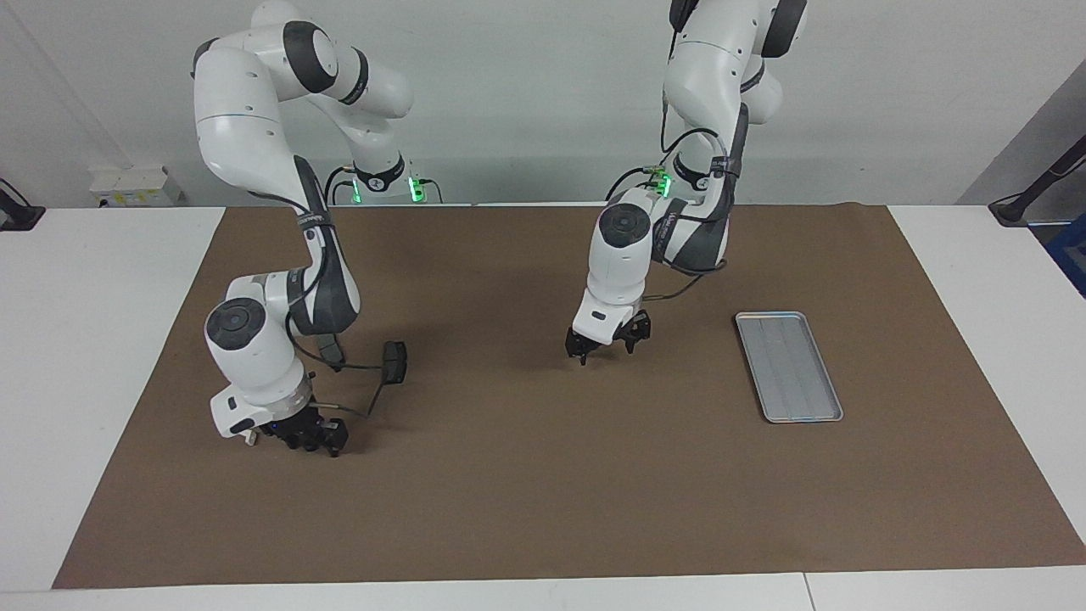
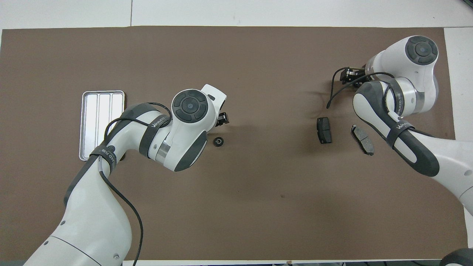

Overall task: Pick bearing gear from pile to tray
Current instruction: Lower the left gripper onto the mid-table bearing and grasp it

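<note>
At mid-desk: bearing gear (image 2: 219, 141) lies on brown mat (image 1: 543, 509)
Left end effector (image 1: 604, 345): low at the gear, fingers apart
Right end effector (image 1: 310, 437): low at its own end, grip unclear
Tray (image 1: 788, 366): toward left arm's end

Bearing gear (image 2: 218, 141): on brown mat, mid-worktop, just beside left end effector (image 2: 223, 119).
Tray (image 2: 102, 125): toward left arm's end.
Brake pads (image 2: 324, 130): 2, toward right arm's end.
</note>
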